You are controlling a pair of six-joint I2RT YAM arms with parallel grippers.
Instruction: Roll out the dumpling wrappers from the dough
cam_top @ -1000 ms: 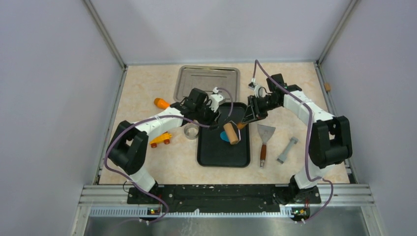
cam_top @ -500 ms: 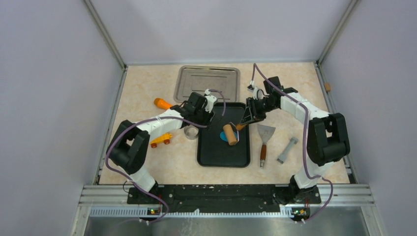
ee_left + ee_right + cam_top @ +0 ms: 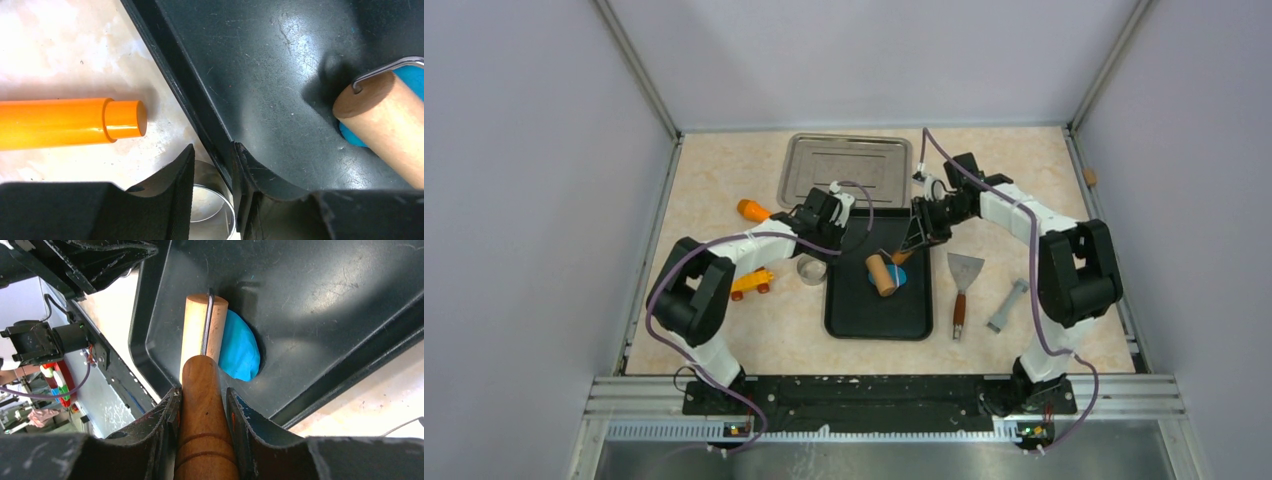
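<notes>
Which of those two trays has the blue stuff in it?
The black tray in front: the blue dough lies in it, partly under the wooden roller. The silver tray behind it holds no dough.

Wooden roller point(image 3: 881, 273) on the dough point(image 3: 896, 277), in black tray point(image 3: 879, 318) at table centre.
R gripper point(image 3: 915, 240) grips the roller's handle from the far-right side; blue dough shows just beside the barrel's right edge. L gripper point(image 3: 839, 228) sits at the tray's far-left rim, jaw state not readable from above. Steel ring point(image 3: 811, 268) just left of the tray; orange cylinder point(image 3: 751, 209) & orange toy point(image 3: 751, 285) further left. Steel tray point(image 3: 846, 160) behind. Scraper point(image 3: 961, 285) & grey tool point(image 3: 1008, 306) to the right.
</notes>
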